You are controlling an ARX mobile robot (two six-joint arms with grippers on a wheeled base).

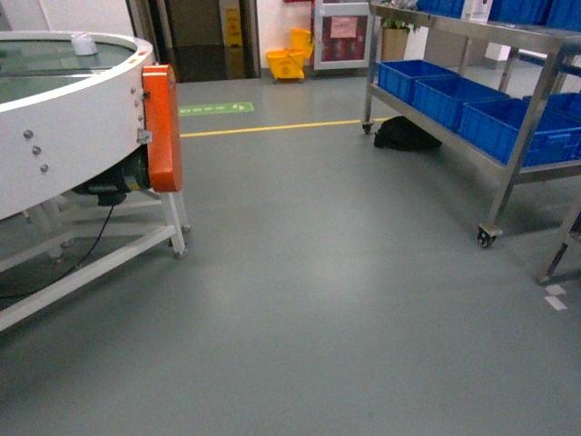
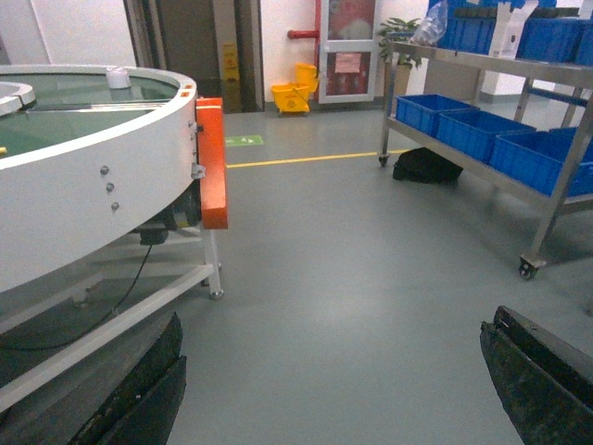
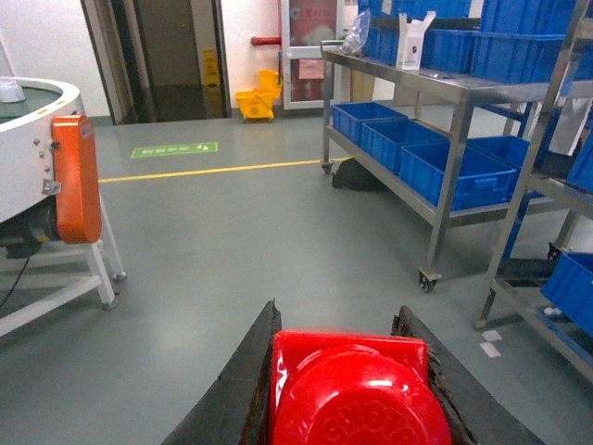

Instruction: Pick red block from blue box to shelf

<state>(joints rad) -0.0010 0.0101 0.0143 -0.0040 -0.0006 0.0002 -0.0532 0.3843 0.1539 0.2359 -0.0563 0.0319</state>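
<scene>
A glossy red block (image 3: 357, 389) sits clamped between the two black fingers of my right gripper (image 3: 337, 311), which is shut on it above the grey floor. My left gripper (image 2: 338, 320) is open, its fingers far apart with only floor between them. The stainless steel shelf (image 1: 472, 32) stands at the right, also visible in the right wrist view (image 3: 445, 88) and the left wrist view (image 2: 482, 60). Several blue boxes (image 1: 445, 95) rest on its lower tier, and more stand on top (image 3: 519, 23). Neither gripper shows in the head view.
A white round conveyor machine with an orange guard (image 1: 162, 127) fills the left. A black bag (image 1: 406, 136) lies under the shelf, whose caster (image 1: 487, 238) is near. A second rack (image 3: 556, 185) holds blue boxes at far right. A yellow mop bucket (image 1: 289, 62) stands behind.
</scene>
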